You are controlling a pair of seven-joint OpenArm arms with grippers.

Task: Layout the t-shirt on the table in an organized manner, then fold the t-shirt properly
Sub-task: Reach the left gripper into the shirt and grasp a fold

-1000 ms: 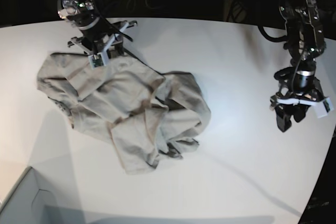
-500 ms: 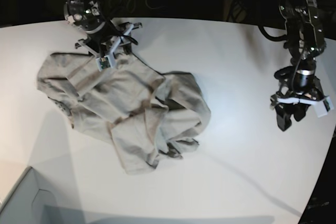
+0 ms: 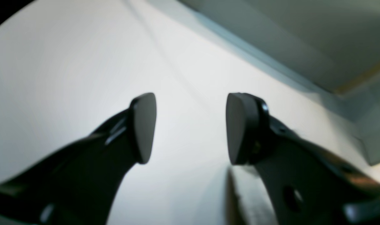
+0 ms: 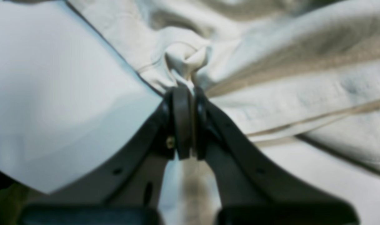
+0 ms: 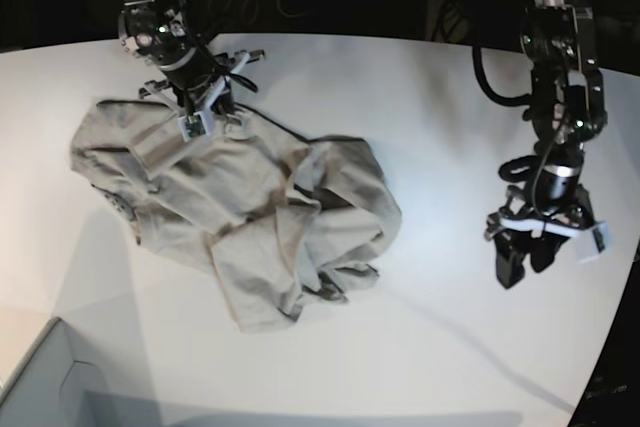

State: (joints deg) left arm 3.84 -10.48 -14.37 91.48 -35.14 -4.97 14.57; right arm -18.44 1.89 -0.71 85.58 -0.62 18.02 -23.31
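Observation:
The light grey-beige t-shirt (image 5: 240,212) lies crumpled in a heap on the left half of the white table (image 5: 440,117). My right gripper (image 5: 197,119) is at the shirt's far edge and is shut on a pinched fold of its fabric (image 4: 185,61), seen close up in the right wrist view, where the gripper (image 4: 187,120) shows its jaws pressed together. My left gripper (image 5: 520,265) hangs over bare table at the right, well apart from the shirt. In the left wrist view it (image 3: 190,128) is open and empty, with only tabletop between the fingers.
A pale grey box corner (image 5: 40,387) sits at the front left of the table. It also shows at the upper right of the left wrist view (image 3: 302,40). The table's curved edge runs along the right side (image 5: 625,297). Dark cables lie behind the table.
My left arm has moved slightly to the left over the bare table. My right gripper has shifted slightly at the shirt's far edge, and has now closed on the fabric.

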